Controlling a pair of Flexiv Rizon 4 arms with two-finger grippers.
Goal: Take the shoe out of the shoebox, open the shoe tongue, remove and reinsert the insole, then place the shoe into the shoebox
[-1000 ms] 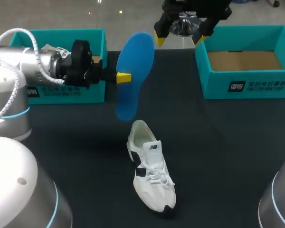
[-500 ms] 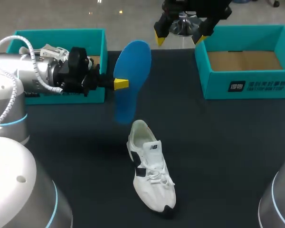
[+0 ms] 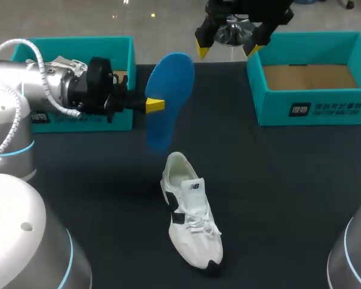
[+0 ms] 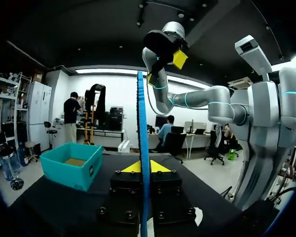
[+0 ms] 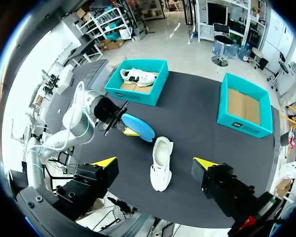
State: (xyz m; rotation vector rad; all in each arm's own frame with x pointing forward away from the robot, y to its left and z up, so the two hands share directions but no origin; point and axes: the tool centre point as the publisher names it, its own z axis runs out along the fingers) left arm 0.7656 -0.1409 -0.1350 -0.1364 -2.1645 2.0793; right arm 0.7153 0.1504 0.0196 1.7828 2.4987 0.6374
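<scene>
A white shoe (image 3: 191, 217) lies on the black table (image 3: 289, 192), toe toward the front edge, its mouth open. Just above and behind its heel hangs a blue insole (image 3: 168, 96), held on edge; my left gripper (image 3: 151, 105) is shut on its side. In the left wrist view the insole (image 4: 142, 143) stands edge-on between the fingers of that gripper (image 4: 143, 168). My right gripper (image 3: 227, 47) hangs open and empty high over the table's far edge. From its wrist view the shoe (image 5: 161, 163) and insole (image 5: 138, 127) lie far below the right gripper (image 5: 155, 165).
A teal shoebox (image 3: 123, 60) at the back left holds a second white shoe (image 5: 137, 76). Another teal shoebox (image 3: 313, 108) at the back right shows only its cardboard floor. Bare table lies to both sides of the shoe.
The left gripper has turned the insole slightly and kept it nearly in place. The right arm and the shoe have not moved.
</scene>
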